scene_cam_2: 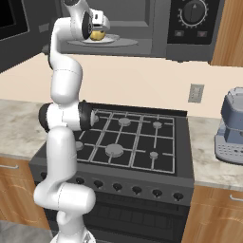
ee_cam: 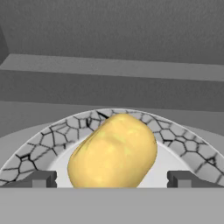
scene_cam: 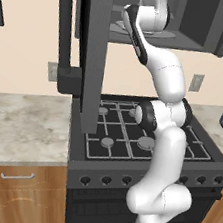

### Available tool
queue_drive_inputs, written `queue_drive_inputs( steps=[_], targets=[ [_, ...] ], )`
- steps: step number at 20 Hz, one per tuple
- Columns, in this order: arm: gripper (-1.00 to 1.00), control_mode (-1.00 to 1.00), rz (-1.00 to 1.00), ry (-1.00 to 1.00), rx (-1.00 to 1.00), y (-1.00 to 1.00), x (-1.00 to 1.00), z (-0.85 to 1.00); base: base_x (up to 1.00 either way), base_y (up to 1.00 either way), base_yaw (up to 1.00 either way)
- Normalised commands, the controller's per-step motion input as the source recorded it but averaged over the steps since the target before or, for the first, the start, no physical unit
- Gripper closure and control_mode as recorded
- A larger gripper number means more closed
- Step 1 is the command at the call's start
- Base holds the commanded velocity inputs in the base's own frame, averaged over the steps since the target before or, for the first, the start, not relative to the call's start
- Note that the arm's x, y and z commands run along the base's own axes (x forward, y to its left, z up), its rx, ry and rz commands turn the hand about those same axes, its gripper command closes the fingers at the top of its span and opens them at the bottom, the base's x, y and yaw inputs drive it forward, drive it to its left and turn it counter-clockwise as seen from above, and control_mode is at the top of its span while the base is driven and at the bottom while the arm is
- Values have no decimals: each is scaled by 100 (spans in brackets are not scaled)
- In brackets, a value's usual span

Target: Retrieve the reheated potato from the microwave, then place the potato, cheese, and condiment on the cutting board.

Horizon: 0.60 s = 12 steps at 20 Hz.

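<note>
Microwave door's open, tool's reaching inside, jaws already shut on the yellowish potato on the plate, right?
Not shut. In the hand view the tool stands open, its dark fingertips apart on either side of the yellowish-tan oval potato, which lies on the crackle-patterned plate inside the open black microwave.

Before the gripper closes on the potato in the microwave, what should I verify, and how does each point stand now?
1. Microwave door open: ok.
2. Potato resting on the plate: ok.
3. Gripper open, one fingertip on each side of the potato: ok.
4. Fingertips far enough along the potato to close on it: cannot tell.
5. Nothing else on the plate near the potato: ok.
</note>
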Motion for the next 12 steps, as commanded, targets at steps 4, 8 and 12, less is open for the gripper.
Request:
queue_drive_inputs(
  steps=[4,8,12],
  targets=[
    [-100,-100,0,4,0,1,20,5,0,0,0],
    [-100,-100,-1,2,0,1,12,0,0,0,0],
    [-100,-100,-2,1,0,2,16,1,0,0,0]
  ],
)
